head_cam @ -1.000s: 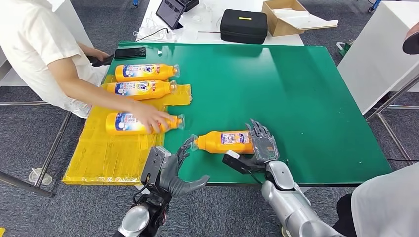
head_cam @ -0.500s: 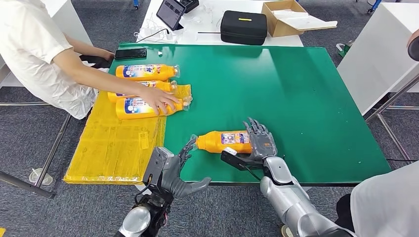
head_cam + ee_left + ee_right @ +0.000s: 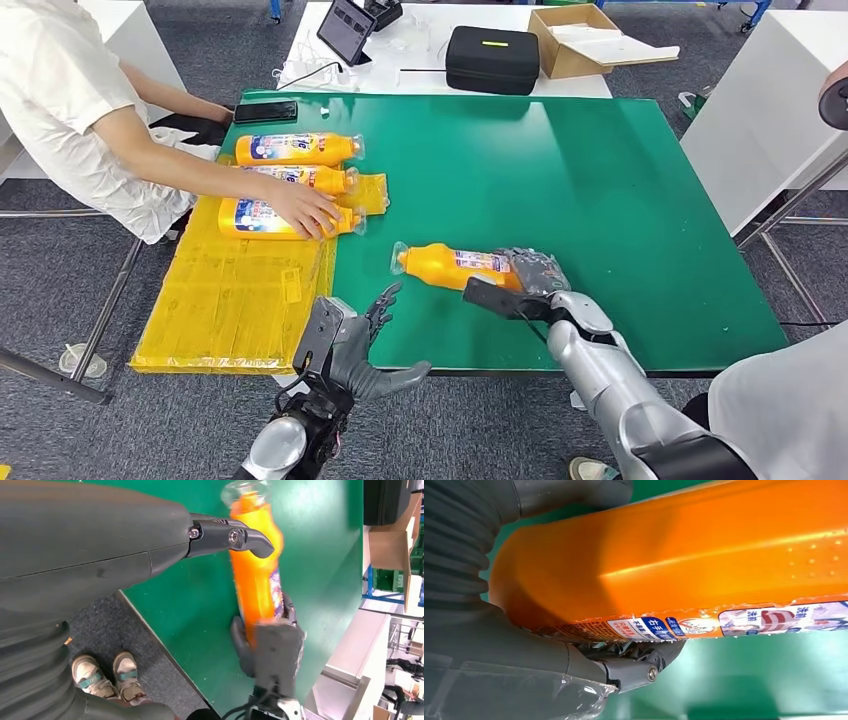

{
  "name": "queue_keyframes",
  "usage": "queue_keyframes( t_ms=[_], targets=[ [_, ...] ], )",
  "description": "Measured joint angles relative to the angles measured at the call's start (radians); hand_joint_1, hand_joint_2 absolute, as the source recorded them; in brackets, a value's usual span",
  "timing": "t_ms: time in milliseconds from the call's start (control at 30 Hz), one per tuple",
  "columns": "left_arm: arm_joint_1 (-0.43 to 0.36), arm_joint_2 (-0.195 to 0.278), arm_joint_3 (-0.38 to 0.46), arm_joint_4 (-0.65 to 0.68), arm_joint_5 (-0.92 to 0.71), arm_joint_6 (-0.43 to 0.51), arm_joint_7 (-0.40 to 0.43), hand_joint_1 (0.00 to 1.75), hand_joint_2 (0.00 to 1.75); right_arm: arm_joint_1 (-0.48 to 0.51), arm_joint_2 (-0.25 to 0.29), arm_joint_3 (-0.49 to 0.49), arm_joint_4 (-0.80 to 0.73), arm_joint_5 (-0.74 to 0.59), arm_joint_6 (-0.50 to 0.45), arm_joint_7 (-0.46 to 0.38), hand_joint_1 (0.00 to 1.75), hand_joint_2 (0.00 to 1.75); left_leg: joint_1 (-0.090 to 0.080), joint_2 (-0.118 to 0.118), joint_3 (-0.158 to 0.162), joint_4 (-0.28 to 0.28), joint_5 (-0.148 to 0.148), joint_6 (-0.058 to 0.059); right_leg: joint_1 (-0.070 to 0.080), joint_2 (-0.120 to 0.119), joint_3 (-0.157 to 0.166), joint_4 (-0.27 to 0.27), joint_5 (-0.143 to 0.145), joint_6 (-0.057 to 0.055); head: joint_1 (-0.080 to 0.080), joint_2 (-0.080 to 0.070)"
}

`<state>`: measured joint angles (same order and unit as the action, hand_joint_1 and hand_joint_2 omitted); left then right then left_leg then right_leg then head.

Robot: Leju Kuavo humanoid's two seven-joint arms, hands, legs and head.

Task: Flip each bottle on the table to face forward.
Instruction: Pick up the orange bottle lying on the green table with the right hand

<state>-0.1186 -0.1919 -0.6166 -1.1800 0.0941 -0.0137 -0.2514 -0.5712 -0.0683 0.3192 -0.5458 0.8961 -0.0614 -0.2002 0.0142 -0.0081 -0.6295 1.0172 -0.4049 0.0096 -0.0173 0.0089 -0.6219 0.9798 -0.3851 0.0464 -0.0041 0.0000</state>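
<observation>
Nearest to me, my left hand (image 3: 352, 345) hovered at the near edge of the green table (image 3: 620, 200), fingers spread and holding nothing, its fingertips just short of the bottle's cap. Beyond it, my right hand (image 3: 528, 280) gripped the base end of the orange bottle (image 3: 452, 266), fingers wrapped round the body; the bottle lay tilted across the table near the front edge, cap toward the yellow mat (image 3: 230, 290). In the right wrist view the label (image 3: 744, 622) sat along one side of the bottle (image 3: 684, 565), with plain orange plastic facing the camera, so I judged the turn only part done.

The risks, as I judged them: the grip sat far from the cap, so the smooth plastic could slip or roll out of the fingers mid-turn; the bottle lay close enough to the near edge to drop off if released badly; my idle left hand could knock the cap if it moved in.

Farther off, a person's hand (image 3: 305, 212) rested on one of three more bottles (image 3: 295, 149) on the mat, and a wide sweep of my arm could meet it.
</observation>
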Motion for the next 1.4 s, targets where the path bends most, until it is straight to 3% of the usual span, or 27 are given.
queue_keyframes(
  t_ms=[133,400,667,867,1167,1400],
  targets=[
    [-0.011,-0.001,-0.007,0.012,0.007,0.000,-0.007,0.00,1.75,-0.014,-0.009,-0.037,0.006,-0.119,0.108,-0.004,1.75,1.75,0.000,0.003,0.012,0.000,-0.007,0.000,0.000,0.004,0.009,0.000,-0.004,0.000,0.000,0.000],
    [-0.022,-0.006,-0.020,0.025,0.010,0.005,-0.016,0.00,1.75,-0.017,-0.020,-0.046,0.014,-0.175,0.132,0.006,1.75,1.75,0.000,0.004,0.022,0.000,-0.009,-0.001,0.001,0.005,0.019,0.000,-0.007,0.001,0.000,0.000],
    [-0.016,-0.018,-0.010,0.029,0.108,0.093,-0.078,0.00,1.75,0.056,-0.022,-0.075,-0.043,-0.404,0.194,-0.156,1.75,1.75,0.001,0.005,0.021,0.000,-0.009,-0.001,0.001,0.007,0.028,0.000,-0.005,0.001,0.000,0.000],
    [0.012,-0.031,0.027,0.031,0.382,0.097,-0.071,0.00,1.75,0.205,0.035,-0.040,-0.260,-0.538,0.149,-0.189,1.75,1.75,0.003,0.005,0.012,0.000,-0.008,-0.003,0.003,0.007,0.020,0.001,-0.005,0.000,0.000,0.000],
    [0.020,-0.031,0.036,0.031,0.435,0.098,-0.068,0.00,1.75,0.287,0.061,0.028,-0.396,-0.590,0.124,-0.179,1.75,1.75,0.003,0.003,0.001,0.000,-0.005,-0.002,0.002,0.005,0.012,0.001,-0.005,0.000,0.000,0.000],
    [0.025,-0.030,0.040,0.031,0.497,0.096,-0.067,0.00,1.75,0.325,0.088,0.075,-0.471,-0.604,0.073,-0.226,1.75,1.75,0.003,0.003,-0.004,0.000,-0.006,-0.002,0.002,0.005,0.007,0.001,-0.005,0.000,0.000,0.000]
  ],
)
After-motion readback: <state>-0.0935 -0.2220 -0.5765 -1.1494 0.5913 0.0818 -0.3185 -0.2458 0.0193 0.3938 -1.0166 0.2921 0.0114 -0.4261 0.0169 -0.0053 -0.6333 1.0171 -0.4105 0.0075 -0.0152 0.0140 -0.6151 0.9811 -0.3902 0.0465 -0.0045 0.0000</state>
